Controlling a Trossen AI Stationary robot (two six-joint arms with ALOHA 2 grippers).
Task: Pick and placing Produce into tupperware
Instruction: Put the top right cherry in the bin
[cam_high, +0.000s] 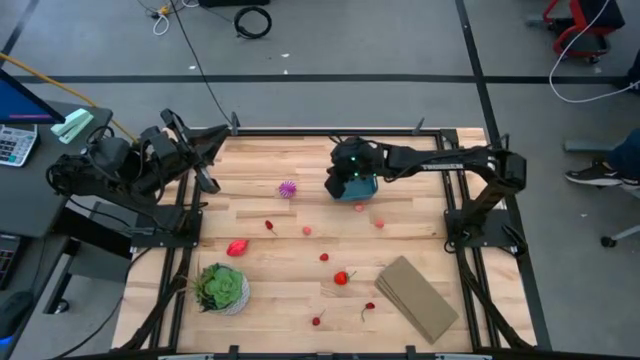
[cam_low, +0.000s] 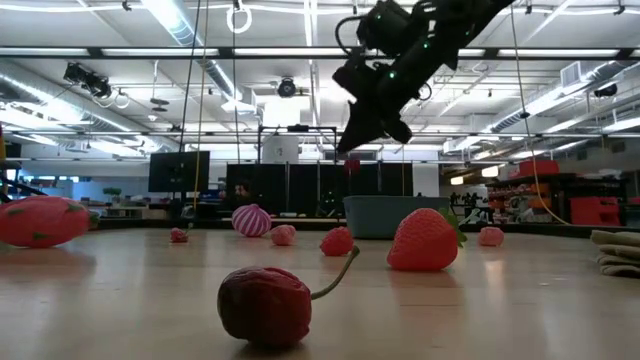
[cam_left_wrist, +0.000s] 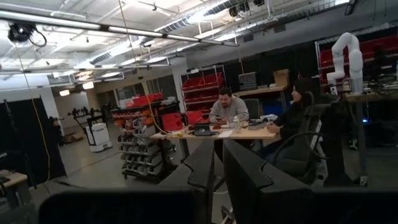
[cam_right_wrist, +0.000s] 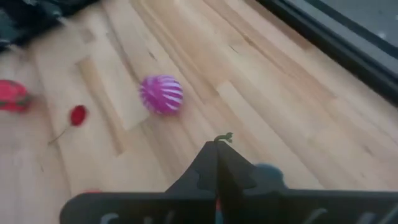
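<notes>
Teal tupperware (cam_high: 356, 187) near the table's far edge; right end effector (cam_high: 346, 172) above, closed on produce (cam_right_wrist: 223, 137)

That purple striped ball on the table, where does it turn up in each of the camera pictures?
High view: the purple ball lies near the table's far edge, left of the teal tub.
Low view: it sits in the back row, left of the tub.
Left wrist view: not in it.
Right wrist view: it lies on the wood beyond the right gripper.
Shared landmark: the tub.
</notes>
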